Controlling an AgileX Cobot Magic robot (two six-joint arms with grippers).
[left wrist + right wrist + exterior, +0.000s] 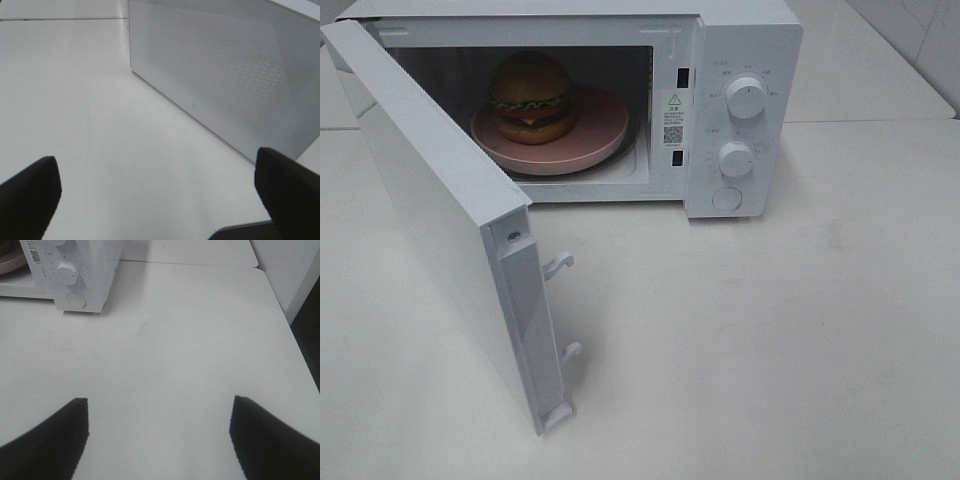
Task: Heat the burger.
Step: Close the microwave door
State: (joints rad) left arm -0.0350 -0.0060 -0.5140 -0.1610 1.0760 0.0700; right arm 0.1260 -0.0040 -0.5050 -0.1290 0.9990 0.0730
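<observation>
R gripper (160, 401) | fingers (55, 440) wide apart, empty | over white table (190, 340) | microwave (100, 260) w/ knob (67, 272) well apart

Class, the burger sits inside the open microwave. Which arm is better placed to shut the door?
Left. The door swings out to the left, its outer face right before the open left jaws; the right jaws face the table by the knobs.

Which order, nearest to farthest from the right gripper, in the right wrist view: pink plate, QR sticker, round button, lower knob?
From the right gripper:
1. round button, bottom of the control panel.
2. lower knob, just above it; nearly a tie with the button.
3. QR sticker, on the frame beside the panel.
4. pink plate, inside the cavity.
</observation>
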